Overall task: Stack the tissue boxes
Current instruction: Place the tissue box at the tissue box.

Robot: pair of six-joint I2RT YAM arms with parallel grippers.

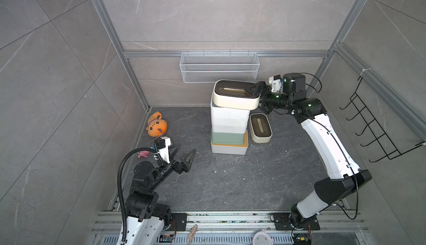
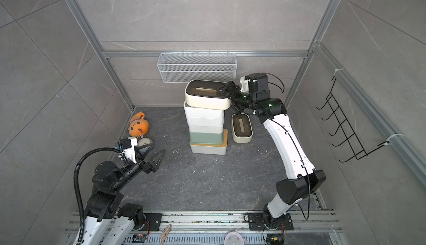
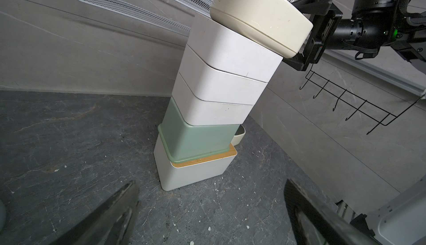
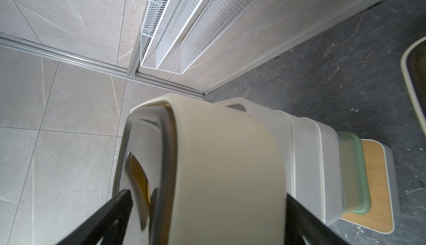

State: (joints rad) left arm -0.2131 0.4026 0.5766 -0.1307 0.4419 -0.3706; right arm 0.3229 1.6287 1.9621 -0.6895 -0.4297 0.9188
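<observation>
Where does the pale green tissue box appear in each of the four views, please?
A top view: the pale green tissue box sits second from the bottom of the stack.
A top view: the box is in the same spot, second from the bottom.
Left wrist: the box rests directly on the bamboo lid, under the white boxes.
Right wrist: the box lies between white boxes and bamboo lid.
Shared landmark: that bamboo lid, visible in all four.

Lab cell (aluminium frame, tiled walls)
</observation>
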